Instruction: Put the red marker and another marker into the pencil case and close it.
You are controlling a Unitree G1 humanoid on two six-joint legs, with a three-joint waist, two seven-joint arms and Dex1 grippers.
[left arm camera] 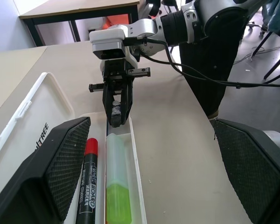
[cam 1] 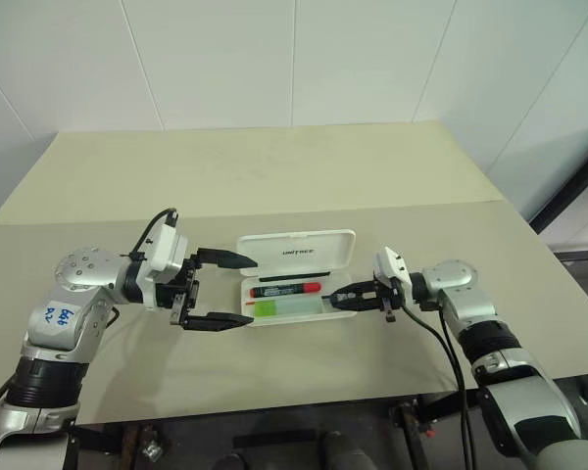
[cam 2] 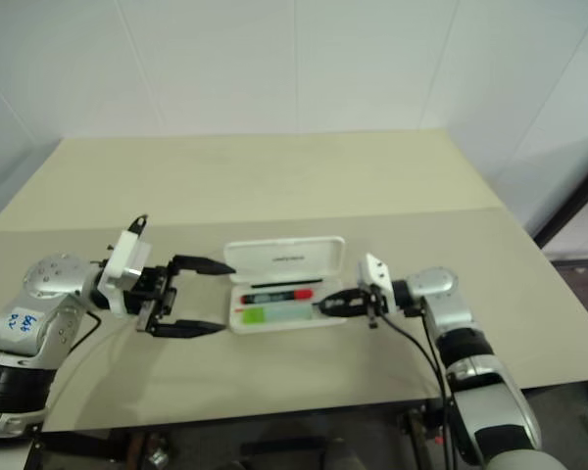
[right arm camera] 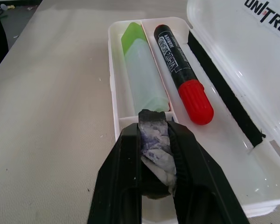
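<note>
The pencil case (cam 1: 296, 277) lies open in the middle of the near table (cam 1: 274, 176), lid tipped back toward the far side, with the red marker (cam 1: 286, 290) in its far compartment and the green-capped marker (cam 1: 289, 307) in the near one, so both appear already stowed and the lump in the right gripper still has to go in before closing. The right gripper (cam 1: 344, 297) sits at the case's right end with its jaws narrow, pinching a small grey smudged lump (right arm camera: 155, 140) (whether it touches the green marker's end I cannot tell). If that lump is dropped on the rim, the lid may not seat, and a push there could slide the case left. The left gripper (cam 1: 237, 290) hovers just left of the case, jaws wide and empty.
</note>
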